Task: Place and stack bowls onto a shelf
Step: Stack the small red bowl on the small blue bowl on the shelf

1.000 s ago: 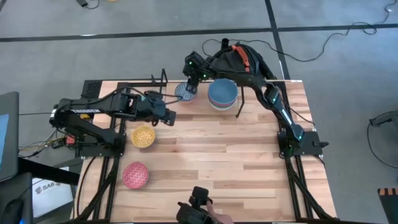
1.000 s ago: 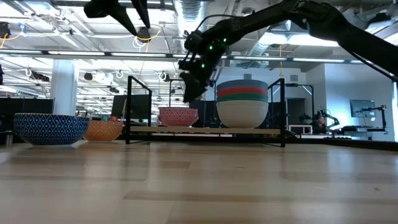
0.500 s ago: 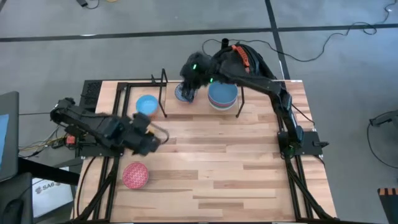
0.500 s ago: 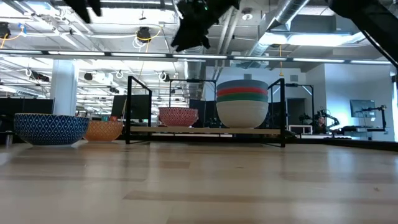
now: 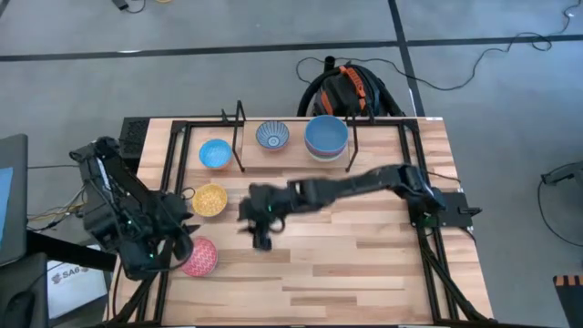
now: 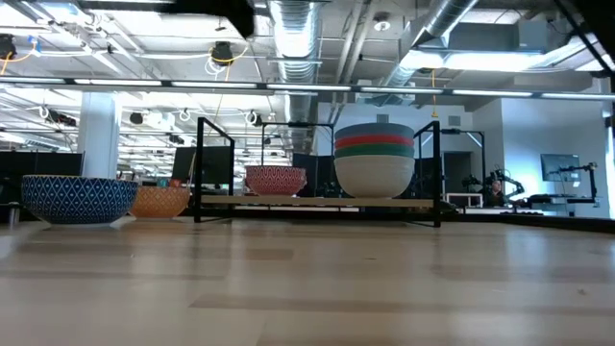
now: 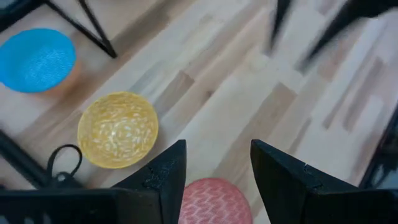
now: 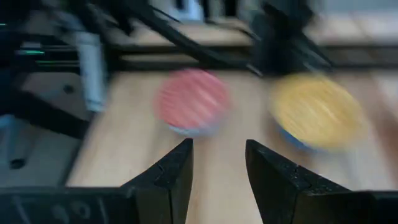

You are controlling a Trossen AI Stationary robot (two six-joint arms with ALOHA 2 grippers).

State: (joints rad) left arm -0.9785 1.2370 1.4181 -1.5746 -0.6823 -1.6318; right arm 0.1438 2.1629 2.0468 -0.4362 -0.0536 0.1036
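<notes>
With the left claw (image 5: 175,248) open and empty just beside the red bowl (image 5: 199,256), and the right claw (image 5: 260,223) open and empty nearby, both appear positioned to collect bowls for the shelf (image 5: 239,137).

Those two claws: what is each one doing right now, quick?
Left gripper: jaws open, holding nothing, above the red bowl.
Right gripper: jaws open, holding nothing, over mid-table.
</notes>
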